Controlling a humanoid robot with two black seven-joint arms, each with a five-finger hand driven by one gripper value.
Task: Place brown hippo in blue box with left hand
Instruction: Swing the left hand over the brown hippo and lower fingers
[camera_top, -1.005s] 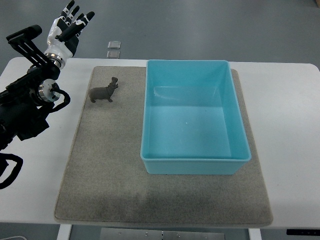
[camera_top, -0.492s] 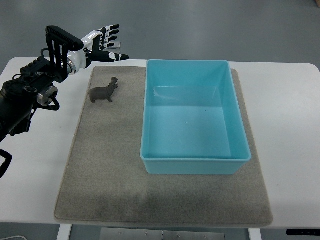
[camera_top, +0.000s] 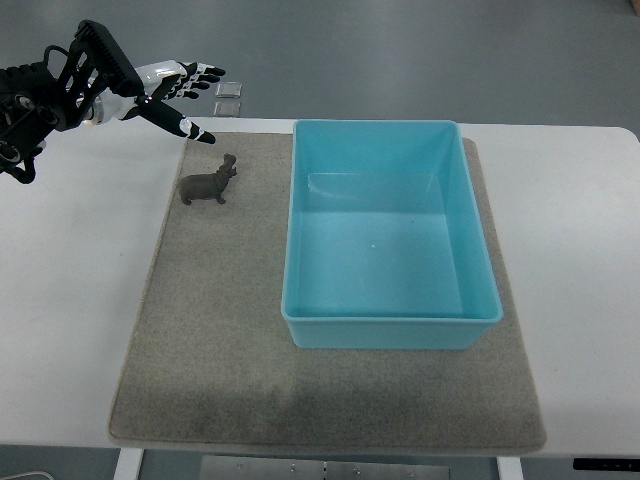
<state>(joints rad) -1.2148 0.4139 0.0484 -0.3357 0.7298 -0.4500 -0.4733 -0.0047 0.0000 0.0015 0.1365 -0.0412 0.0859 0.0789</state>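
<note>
Your left robot hand (camera_top: 175, 92) hangs above the far left corner of the surface (camera_top: 75, 260), fingers spread apart and holding nothing. The brown hippo (camera_top: 207, 184) stands upright on the grey mat (camera_top: 210, 330), near the mat's far left corner, head raised toward the blue box (camera_top: 390, 325). It sits just below the robot hand in the picture, apart from it, and a short way left of the box's left wall. The box is empty. The right arm is not in view.

Watch the approach. The hippo is small and stands on stubby legs, so I judge that a fingertip brushing its head or back on the way down would tip it over or push it along the mat. If you close too early or off-centre, the fingers may pinch only the head, and the toy could twist out during the lift. On the carry, keep it high: the box wall stands up from the mat, and a low swing could knock the hippo loose or shove the box sideways.
</note>
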